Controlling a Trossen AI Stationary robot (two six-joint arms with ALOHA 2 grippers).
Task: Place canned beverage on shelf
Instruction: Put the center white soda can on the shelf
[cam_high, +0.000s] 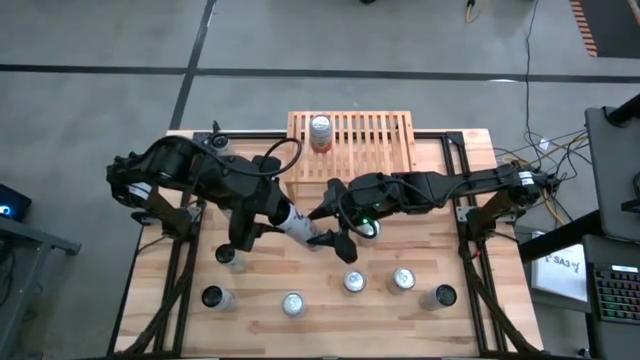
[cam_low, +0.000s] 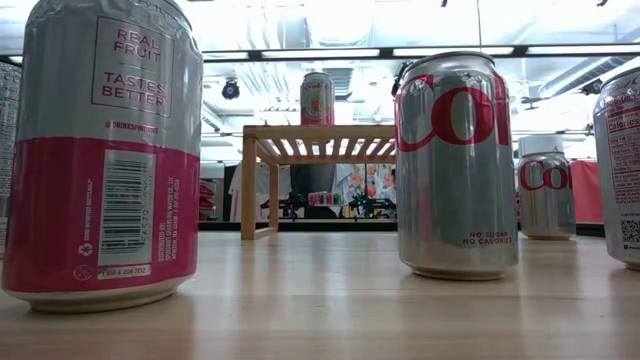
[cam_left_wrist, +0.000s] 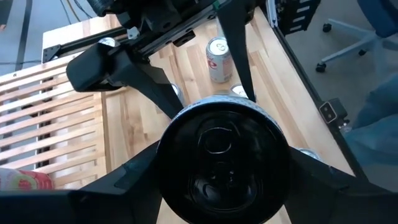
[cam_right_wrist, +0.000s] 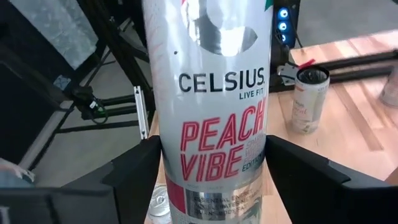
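Note:
A white slim can (cam_high: 297, 225) labelled Celsius Peach Vibe (cam_right_wrist: 214, 124) hangs tilted in the air over the table's middle, between my two grippers. My left gripper (cam_high: 283, 215) is shut on its lid end, and the dark lid (cam_left_wrist: 221, 155) faces the left wrist camera. My right gripper (cam_high: 312, 228) is partly open around its lower part. The light wooden slatted shelf (cam_high: 350, 140) stands at the far middle of the table, with one can (cam_high: 320, 130) upright on its top. The shelf (cam_low: 320, 135) also shows in the low view, which shows neither gripper. My left gripper pinches the can's wall just below the lid (cam_left_wrist: 169, 149) between its two fingers (cam_left_wrist: 130, 180), one on each side. It comes from the table's left side, slanting down. The can is clear of the table, its lid end toward the left arm. My right gripper has one finger (cam_right_wrist: 134, 174) at each side of the can's lower half (cam_right_wrist: 174, 168), beside the label's lower lines. It comes from the table's right side. The can's bottom end points toward the table's near right and touches nothing below.
Several cans stand upright along the table's near part (cam_high: 231, 257) (cam_high: 292, 303) (cam_high: 402, 280), and one (cam_high: 368, 228) stands just under the right arm. In the low view a pink-and-silver can (cam_low: 100, 150) and a silver Coke can (cam_low: 455, 165) stand close in front.

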